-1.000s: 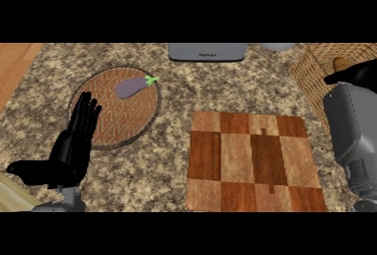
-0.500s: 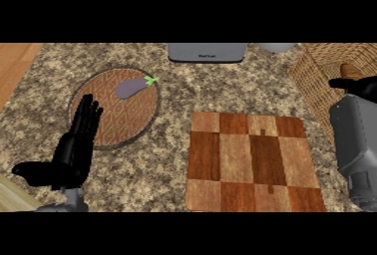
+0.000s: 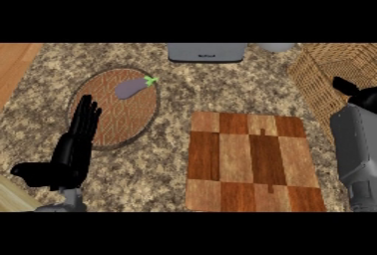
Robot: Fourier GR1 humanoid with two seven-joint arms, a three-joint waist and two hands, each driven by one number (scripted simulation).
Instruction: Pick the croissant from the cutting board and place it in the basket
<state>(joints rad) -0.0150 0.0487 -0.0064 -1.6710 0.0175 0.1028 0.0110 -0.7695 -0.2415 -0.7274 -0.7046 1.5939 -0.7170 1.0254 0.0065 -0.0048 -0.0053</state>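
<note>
The wooden cutting board (image 3: 250, 159) lies bare at the lower middle; no croissant shows on it or anywhere else. The wicker basket (image 3: 324, 74) stands at the upper right, cut off by the view's edge, and what its inside holds is not visible. My right hand (image 3: 352, 92) shows only as a small black part at the basket's near side, above its grey forearm (image 3: 357, 149). My left hand (image 3: 74, 149) rests open at the lower left with its fingers pointing up, holding nothing.
A purple eggplant (image 3: 131, 88) lies on a round brown plate (image 3: 110, 119) at the upper left. A grey appliance (image 3: 206, 51) and a grey rounded object (image 3: 276, 47) stand at the counter's back edge. A wooden surface (image 3: 15, 64) borders the counter at left.
My right hand has drawn back from over the basket toward the near side of the view. The left hand has stayed still.
</note>
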